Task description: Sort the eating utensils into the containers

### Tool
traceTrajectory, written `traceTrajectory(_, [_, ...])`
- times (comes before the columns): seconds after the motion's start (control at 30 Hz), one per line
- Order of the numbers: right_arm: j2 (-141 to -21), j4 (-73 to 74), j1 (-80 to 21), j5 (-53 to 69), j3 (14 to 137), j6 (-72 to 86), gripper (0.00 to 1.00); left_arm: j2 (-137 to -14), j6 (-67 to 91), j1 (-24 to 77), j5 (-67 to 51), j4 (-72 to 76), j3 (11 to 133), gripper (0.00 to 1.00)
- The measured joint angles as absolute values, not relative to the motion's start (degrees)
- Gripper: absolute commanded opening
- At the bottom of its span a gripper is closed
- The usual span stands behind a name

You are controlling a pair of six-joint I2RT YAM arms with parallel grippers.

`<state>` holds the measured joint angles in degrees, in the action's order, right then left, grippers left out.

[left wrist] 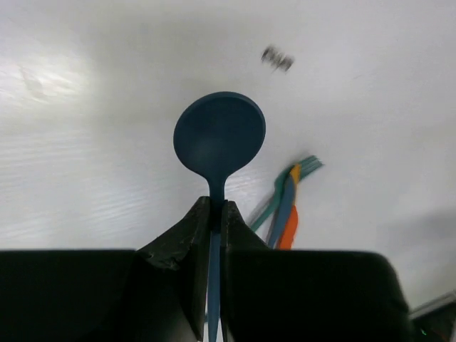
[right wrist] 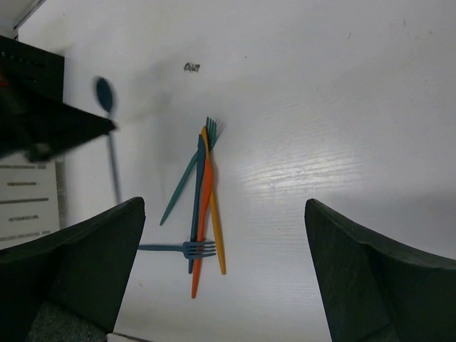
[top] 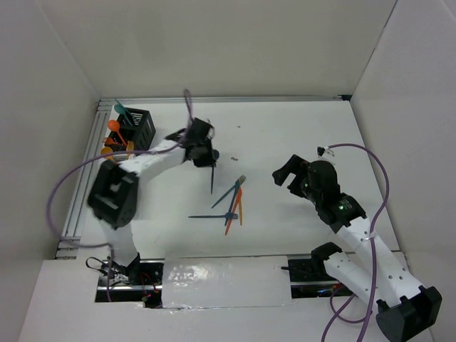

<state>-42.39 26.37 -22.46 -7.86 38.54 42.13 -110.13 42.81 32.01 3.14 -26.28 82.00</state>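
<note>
Left gripper (left wrist: 216, 214) is clamped on the neck of a dark blue spoon (left wrist: 219, 132), its fingers pinching the thin handle just below the bowl. The bowl sticks out ahead of them and the long handle trails back toward the near side. Gripping so close to the bowl probably keeps the light plastic from swinging, and it leaves the handle free to drop into a slot first. From above, the spoon looks to be held off the table (top: 299, 121), left of the middle.

At the far left stands the black caddy (top: 146, 132), with teal and orange round-ended pieces already upright in it, so I would guess the spoon belongs there. I cannot pick out the white caddy.

Near the middle lies a loose bundle: a teal fork (right wrist: 187, 178), an orange piece (right wrist: 205, 206) and a dark blue fork (right wrist: 182, 248) crosswise at the near end.

On the right, the right gripper (top: 291, 174) hangs with jaws spread wide, empty and facing that bundle.
</note>
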Motion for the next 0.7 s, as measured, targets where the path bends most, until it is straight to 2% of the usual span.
traceTrajectory(0.2, [-46.2, 22.4, -22.5, -5.1, 38.5, 39.9, 1.00, -72.0, 28.4, 18.4, -4.4, -9.6, 69.7, 0.00])
traceTrajectory(0.3, [-49.5, 19.7, -22.5, -3.3, 38.7, 38.3, 1.00, -58.2, 25.1, 10.8, -6.6, -0.3, 66.4, 0.00])
traceTrajectory(0.43, [-54.5, 16.7, -22.5, -1.6, 39.7, 36.4, 1.00, -50.2, 23.9, -0.8, -0.6, 3.2, 60.2, 0.00])
traceTrajectory(0.7, [-61.1, 12.4, -22.5, 0.4, 41.5, 34.4, 1.00, -41.9, 24.3, -14.6, 13.7, -0.7, 42.2, 0.00])
